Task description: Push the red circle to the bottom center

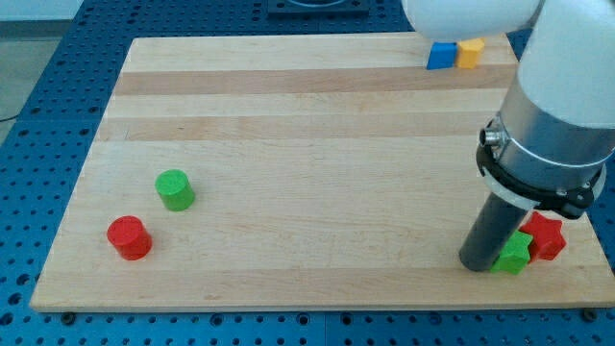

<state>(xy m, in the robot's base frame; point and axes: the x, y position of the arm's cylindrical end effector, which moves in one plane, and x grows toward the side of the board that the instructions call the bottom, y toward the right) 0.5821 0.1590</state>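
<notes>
The red circle (pixel 129 237) lies near the board's bottom left corner. A green circle (pixel 175 189) sits just above and to its right, apart from it. My tip (pixel 477 265) is far off at the bottom right, touching the left side of a green star-like block (pixel 515 255). A red star (pixel 545 235) sits right behind that green block. The arm's white and grey body (pixel 548 115) covers the board's right edge.
A blue block (pixel 441 55) and a yellow block (pixel 469 52) stand side by side at the top right, partly under the arm. The wooden board (pixel 307 144) rests on a blue perforated table (pixel 38 144).
</notes>
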